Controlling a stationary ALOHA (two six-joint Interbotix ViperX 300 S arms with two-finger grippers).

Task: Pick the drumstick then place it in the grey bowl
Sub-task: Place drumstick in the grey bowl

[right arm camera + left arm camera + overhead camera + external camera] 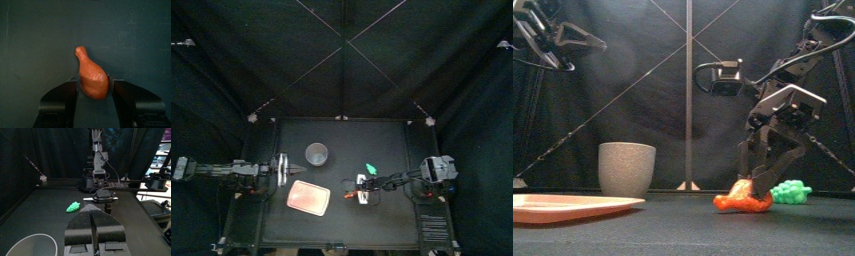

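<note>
One tall grey speckled cup [627,168] is seen standing upright at the back left of the black table [392,215]. Only its own pale inner wall is shown in the part visible from the left wrist. One flat pink tray [309,197] is laid in front of it, near the table's front, its surface plain pink.

One orange-red toy drumstick [743,201] is found right of the tray, lying on the table, well apart from the cup. Its thick end is pinched between the jaws of the right gripper [93,81], with the narrow end left pointing out past them. One green knobbly toy [790,191] is set just beside it, further back.

The left gripper [95,212] is held at the table's left side, its jaws pressed together on nothing.
</note>
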